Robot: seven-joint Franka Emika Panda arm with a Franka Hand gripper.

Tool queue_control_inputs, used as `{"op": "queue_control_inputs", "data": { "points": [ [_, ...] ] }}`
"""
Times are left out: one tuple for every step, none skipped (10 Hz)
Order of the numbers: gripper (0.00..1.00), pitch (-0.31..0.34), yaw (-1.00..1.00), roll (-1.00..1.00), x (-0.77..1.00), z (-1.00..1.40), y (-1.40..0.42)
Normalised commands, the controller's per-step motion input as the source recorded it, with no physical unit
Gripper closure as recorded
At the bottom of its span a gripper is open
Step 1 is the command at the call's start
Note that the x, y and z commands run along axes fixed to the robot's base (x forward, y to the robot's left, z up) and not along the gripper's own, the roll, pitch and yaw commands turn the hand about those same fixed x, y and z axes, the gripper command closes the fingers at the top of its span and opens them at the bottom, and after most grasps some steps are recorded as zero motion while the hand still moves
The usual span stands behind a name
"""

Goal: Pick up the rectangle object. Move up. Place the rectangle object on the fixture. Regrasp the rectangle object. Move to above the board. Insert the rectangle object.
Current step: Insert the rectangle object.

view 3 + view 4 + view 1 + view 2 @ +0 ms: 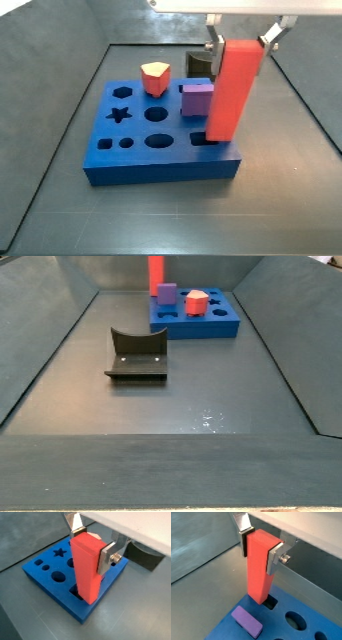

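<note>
My gripper [92, 544] is shut on the upper part of the rectangle object [88, 569], a plain red tall block held upright. In both wrist views a silver finger [273, 558] presses each side of it. Its lower end sits at the mouth of a square hole near a corner of the blue board [47, 574]; how deep it reaches I cannot tell. In a side view the rectangle object [235, 90] stands over the board's [147, 165] near right part, under the gripper [243, 42]. The dark fixture [136, 354] stands apart from the board [214, 324].
A purple oblong block and a red-orange prism with a pale top [156, 78] stand in the board beside the red block. Star, round and hexagon holes lie open. Dark sloping walls [47, 346] enclose the floor on all sides.
</note>
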Motion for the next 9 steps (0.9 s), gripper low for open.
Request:
{"op": "queue_control_inputs", "data": {
  "points": [
    [1.0, 0.0, 0.38, 0.0, 0.0, -0.12, 0.0],
    [1.0, 0.0, 0.0, 0.17, -0.18, -0.21, 0.04],
    [1.0, 0.0, 0.0, 0.28, -0.32, -0.43, 0.02],
    [1.0, 0.0, 0.0, 0.17, -0.58, -0.41, 0.01],
    [1.0, 0.0, 0.0, 0.06, -0.32, -0.27, 0.09],
    [1.0, 0.0, 0.0, 0.05, 0.0, -0.08, -0.34],
    [1.0, -0.02, 0.0, 0.04, -0.02, -0.28, -0.64],
    [1.0, -0.05, 0.06, 0.0, -0.13, -0.29, -0.7],
    [1.0, -0.061, 0.13, -0.02, -0.15, -0.21, -0.47]
  ]
}}
